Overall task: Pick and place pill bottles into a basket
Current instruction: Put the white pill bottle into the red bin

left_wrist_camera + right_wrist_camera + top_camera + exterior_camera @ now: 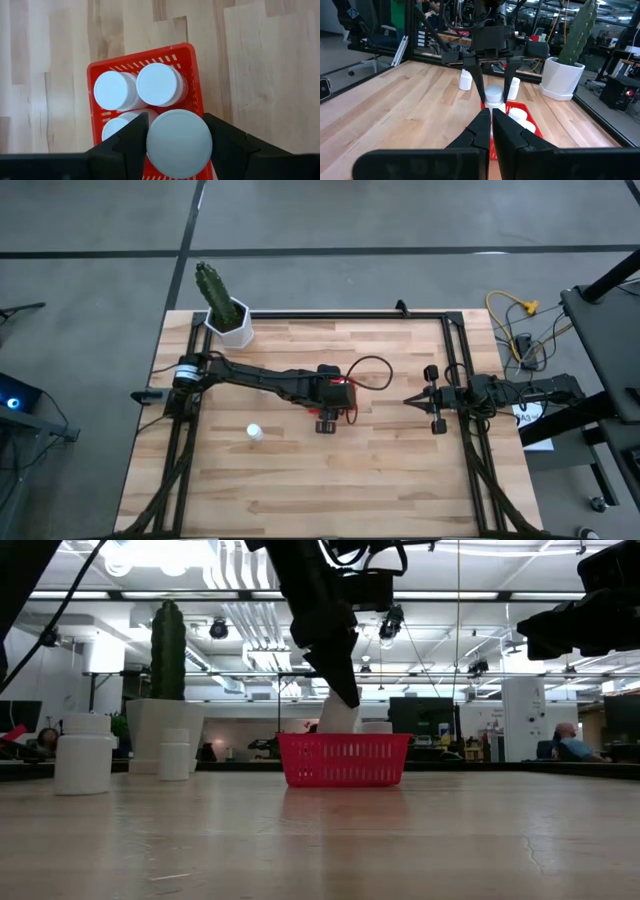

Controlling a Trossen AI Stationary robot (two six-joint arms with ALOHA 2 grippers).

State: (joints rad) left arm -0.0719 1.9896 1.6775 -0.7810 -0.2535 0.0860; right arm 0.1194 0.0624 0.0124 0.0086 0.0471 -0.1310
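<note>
We see the table (pixel 400 470) with the basket (pixel 192 65) mid-board, three bottles (pixel 160 84) inside. Left gripper (pixel 179 136) over it, fingers flanking a fourth bottle (pixel 179 144). Right gripper (pixel 491 131) closed, empty, near the right rail.

Lighting: bright, even, from ceiling lamps (pixel 150 552) that glare white in the low view. Shadows: faint and soft on the bench (pixel 330 470). Focus: bench foreground blurred in the low view; the bottle cap (pixel 179 143) nearest the left wrist camera soft-edged. Right wrist view: lines bowed toward the edges.
</note>
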